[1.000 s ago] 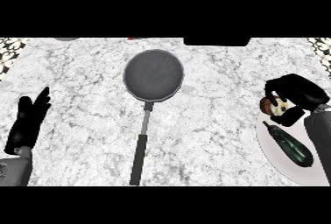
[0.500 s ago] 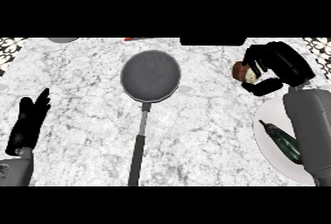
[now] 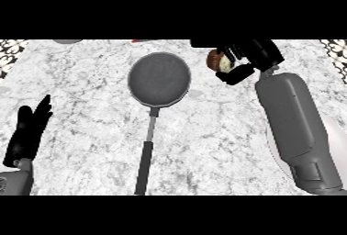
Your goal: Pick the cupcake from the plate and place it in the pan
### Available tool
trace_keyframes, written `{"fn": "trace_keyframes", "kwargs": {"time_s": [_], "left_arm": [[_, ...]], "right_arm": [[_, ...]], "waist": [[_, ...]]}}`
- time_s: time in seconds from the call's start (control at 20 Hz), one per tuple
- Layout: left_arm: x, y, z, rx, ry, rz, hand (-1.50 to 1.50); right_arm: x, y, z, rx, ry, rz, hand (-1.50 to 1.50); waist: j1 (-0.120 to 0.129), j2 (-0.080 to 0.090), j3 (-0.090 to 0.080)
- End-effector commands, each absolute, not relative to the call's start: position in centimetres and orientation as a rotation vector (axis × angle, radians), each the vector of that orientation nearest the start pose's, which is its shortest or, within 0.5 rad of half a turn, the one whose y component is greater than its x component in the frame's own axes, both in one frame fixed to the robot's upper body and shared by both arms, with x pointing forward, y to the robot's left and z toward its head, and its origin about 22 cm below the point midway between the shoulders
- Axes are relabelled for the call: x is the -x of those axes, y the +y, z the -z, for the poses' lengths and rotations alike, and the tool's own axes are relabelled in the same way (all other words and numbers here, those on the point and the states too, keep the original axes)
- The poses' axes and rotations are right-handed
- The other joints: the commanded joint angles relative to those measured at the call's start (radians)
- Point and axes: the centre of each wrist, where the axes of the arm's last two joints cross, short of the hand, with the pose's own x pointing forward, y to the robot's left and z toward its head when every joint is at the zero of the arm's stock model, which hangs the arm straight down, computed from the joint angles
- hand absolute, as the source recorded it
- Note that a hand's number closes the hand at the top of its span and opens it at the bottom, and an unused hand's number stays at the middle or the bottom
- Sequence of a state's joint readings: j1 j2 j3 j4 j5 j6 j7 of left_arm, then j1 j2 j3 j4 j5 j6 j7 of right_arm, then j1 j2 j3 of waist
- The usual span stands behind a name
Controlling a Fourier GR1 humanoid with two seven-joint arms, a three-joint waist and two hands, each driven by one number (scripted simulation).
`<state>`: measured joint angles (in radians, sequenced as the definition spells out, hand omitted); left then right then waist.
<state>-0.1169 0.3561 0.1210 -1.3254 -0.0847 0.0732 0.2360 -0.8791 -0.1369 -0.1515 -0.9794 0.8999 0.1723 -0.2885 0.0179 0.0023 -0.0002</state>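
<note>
My right hand point(image 3: 247, 56) is up at the far right of the counter, its fingers curled round the cupcake point(image 3: 218, 61), which has a pale top and a brown wrapper. The cupcake is held in the air just to the right of the pan's point(image 3: 159, 79) round dark bowl; the pan's long handle runs toward me. The white plate point(image 3: 336, 133) lies at the right edge, mostly hidden behind my right forearm. My left hand point(image 3: 28, 131) rests open at the left edge, fingers up.
A small red thing point(image 3: 137, 41) and a grey round object point(image 3: 65, 41) sit at the counter's far edge. Patterned floor shows at both top corners. The marble top spreads between the pan's handle and each arm.
My right hand has lifted the cupcake off the plate and carried it away from me and to the left, toward the pan. The left hand has not moved.
</note>
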Motion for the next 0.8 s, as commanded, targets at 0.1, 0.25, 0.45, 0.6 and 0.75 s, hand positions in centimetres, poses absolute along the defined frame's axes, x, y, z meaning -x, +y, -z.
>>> {"fn": "trace_keyframes", "kwargs": {"time_s": [0.1,0.25,0.45,0.6,0.75], "left_arm": [[-26.6,34.6,-0.8,-0.458,-1.203,0.120,0.00],[-28.0,33.7,-1.2,-0.472,-1.221,0.121,0.00],[-28.4,32.1,-2.6,-0.475,-1.234,0.136,0.00],[-29.0,32.2,-2.2,-0.441,-1.241,0.163,0.00],[-30.1,31.4,-3.2,-0.432,-1.256,0.170,0.00]], "right_arm": [[-43.2,-10.7,-13.9,0.445,-1.829,-1.020,1.50],[-44.8,-9.9,-13.9,0.433,-1.788,-1.014,1.50],[-45.2,-8.4,-12.8,0.438,-1.745,-1.020,1.50],[-44.7,-8.6,-9.3,0.459,-1.704,-1.019,1.50],[-44.9,-8.3,-9.3,0.421,-1.708,-0.987,1.50]], "waist": [[0.020,0.004,0.000],[0.021,0.011,0.000],[0.040,0.013,0.001],[0.066,0.021,0.000],[0.080,0.027,0.001]]}}
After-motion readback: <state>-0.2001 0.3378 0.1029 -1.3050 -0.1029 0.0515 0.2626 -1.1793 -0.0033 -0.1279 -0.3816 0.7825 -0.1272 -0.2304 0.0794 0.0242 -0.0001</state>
